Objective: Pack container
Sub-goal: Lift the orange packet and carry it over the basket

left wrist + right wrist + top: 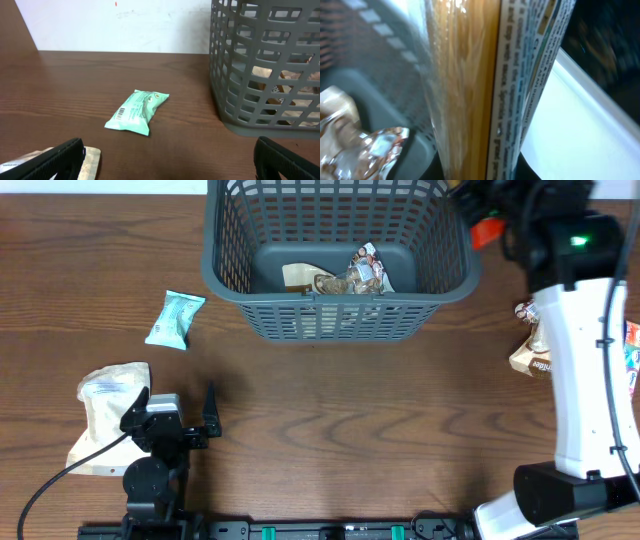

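Observation:
The dark grey lattice basket (340, 320) stands at the back middle, and shows at the right of the left wrist view (260, 75). Two or three snack packets (350, 275) lie on its bottom. My right gripper (478, 210) is over the basket's back right corner. In the right wrist view it (480, 170) is shut on a long packet (470, 75) with a clear window of golden strands and a printed side, above the basket's inside (355, 80). My left gripper (172, 408) (167, 162) is open and empty, low at the front left.
A teal packet (175, 320) (137, 112) lies left of the basket. A beige pouch (105, 415) (90, 157) lies by my left gripper's left finger. More packets (532, 350) lie at the right, partly behind the white right arm (575, 380).

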Motion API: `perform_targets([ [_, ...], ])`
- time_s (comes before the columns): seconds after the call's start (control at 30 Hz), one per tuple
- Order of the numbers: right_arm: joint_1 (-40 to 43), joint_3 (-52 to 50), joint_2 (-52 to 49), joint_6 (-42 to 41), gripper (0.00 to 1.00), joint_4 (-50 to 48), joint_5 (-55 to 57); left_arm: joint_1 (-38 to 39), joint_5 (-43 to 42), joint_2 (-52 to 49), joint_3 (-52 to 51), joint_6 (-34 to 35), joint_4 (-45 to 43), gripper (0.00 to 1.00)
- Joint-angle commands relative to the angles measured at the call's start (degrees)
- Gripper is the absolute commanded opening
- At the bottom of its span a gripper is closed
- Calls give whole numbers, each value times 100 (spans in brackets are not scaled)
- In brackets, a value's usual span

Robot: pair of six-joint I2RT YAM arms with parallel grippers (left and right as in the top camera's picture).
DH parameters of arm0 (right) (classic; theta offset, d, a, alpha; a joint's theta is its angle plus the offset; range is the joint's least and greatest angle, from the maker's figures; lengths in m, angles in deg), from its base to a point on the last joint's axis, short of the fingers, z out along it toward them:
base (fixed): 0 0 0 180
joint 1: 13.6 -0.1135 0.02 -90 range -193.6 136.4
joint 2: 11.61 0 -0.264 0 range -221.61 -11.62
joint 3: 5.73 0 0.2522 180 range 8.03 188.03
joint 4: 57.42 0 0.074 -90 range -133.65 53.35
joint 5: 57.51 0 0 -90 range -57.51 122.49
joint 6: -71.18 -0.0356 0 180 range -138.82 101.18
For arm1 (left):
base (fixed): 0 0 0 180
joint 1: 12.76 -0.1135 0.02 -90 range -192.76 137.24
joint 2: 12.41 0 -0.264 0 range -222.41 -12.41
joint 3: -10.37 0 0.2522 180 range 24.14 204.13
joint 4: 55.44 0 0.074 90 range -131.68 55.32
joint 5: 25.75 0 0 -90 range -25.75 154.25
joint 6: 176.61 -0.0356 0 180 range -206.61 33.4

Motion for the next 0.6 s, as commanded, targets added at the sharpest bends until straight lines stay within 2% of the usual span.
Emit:
perform_targets([
  [0.0,-350,205,83,1357,1,-140,-339,24,44,39,-175,33,35,99],
  [0.17,-680,205,-195,2516,1,85,-977,24,42,39,-175,33,35,99],
  [0.57,-824,205,-1655,2704,1,597,-1095,24,42,39,-175,33,35,99],
])
